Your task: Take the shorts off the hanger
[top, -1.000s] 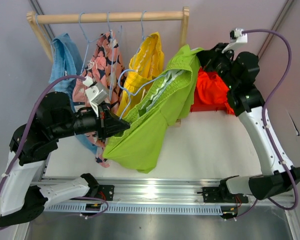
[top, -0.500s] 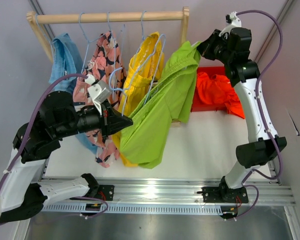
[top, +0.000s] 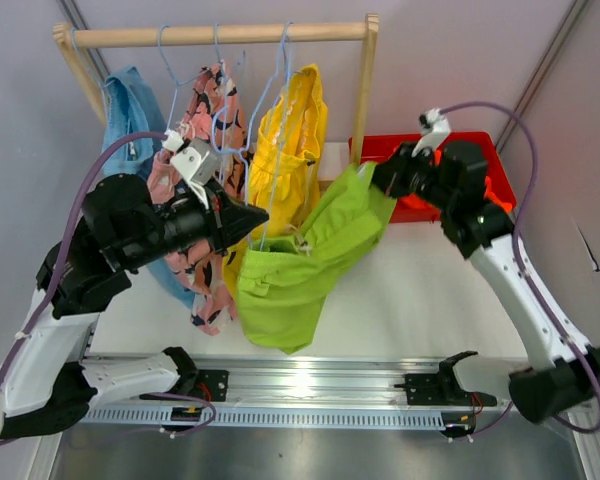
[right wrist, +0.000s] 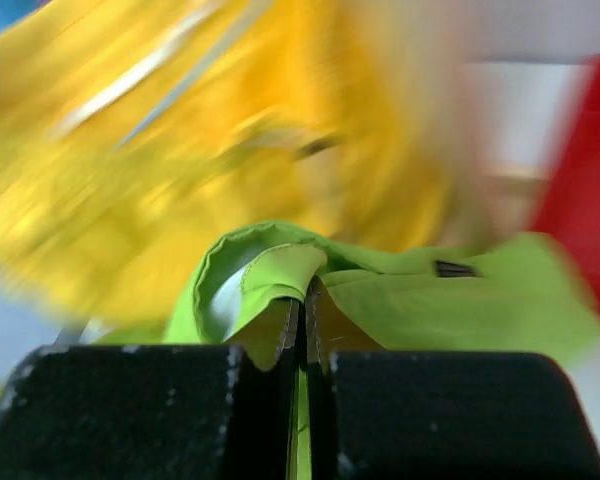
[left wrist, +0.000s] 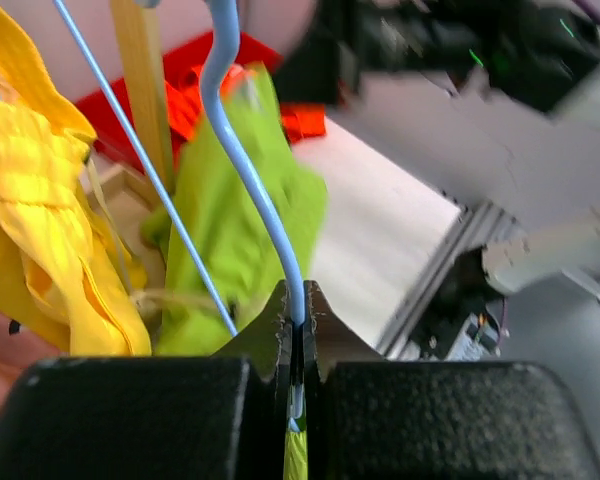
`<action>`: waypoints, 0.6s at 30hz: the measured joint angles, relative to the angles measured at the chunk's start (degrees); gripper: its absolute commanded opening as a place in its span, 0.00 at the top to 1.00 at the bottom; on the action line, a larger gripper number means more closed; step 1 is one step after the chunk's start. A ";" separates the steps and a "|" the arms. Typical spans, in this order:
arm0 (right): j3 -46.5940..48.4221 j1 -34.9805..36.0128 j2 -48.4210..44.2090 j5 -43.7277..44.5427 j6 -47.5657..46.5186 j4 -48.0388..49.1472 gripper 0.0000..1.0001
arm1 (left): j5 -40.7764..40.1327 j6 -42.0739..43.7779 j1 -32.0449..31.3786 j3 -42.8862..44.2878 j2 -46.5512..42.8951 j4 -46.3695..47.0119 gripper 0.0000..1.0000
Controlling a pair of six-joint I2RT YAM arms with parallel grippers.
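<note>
Our left end effector (left wrist: pixel 298 318) pinches the blue hanger (left wrist: pixel 248 180), and our right end effector (right wrist: pixel 302 300) grips the lime green shorts (right wrist: pixel 420 300). They look half removed. Next we pull them clear.

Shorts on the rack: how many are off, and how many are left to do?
Done: the orange shorts lie in the red bin. In hand: the left gripper pinches a blue hanger while the right gripper grips the lime green shorts; whether they are fully free, I cannot tell. Left: the yellow shorts, pink shorts and light blue shorts hang on the rail.
</note>
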 measured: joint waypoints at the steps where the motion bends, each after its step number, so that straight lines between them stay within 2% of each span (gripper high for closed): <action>1: -2.47 3.52 -3.13 -1.07 -0.50 0.90 1.00 | -1.36 -0.35 0.00 -1.44 -0.24 3.65 1.00; 5: -9.20 19.23 -14.08 -3.17 -0.83 3.15 1.00 | -4.94 -1.81 -0.07 -4.70 0.70 12.26 1.00; 8: -10.12 26.51 -19.04 -0.90 -1.46 2.40 1.00 | -6.43 -3.04 -0.09 -5.05 3.52 16.59 1.00; 10: -8.57 29.14 -21.20 4.39 -2.60 0.31 1.00 | -6.75 -3.67 -0.09 -5.14 5.18 17.16 1.00; 14: 5.79 29.53 -18.27 23.61 -7.89 -7.21 1.00 | -5.44 -3.69 -0.33 -7.45 4.70 17.03 1.00; 18: 23.19 26.40 -10.67 37.97 -15.52 -6.01 1.00 | -3.06 -5.20 -0.57 -12.07 -0.92 14.47 1.00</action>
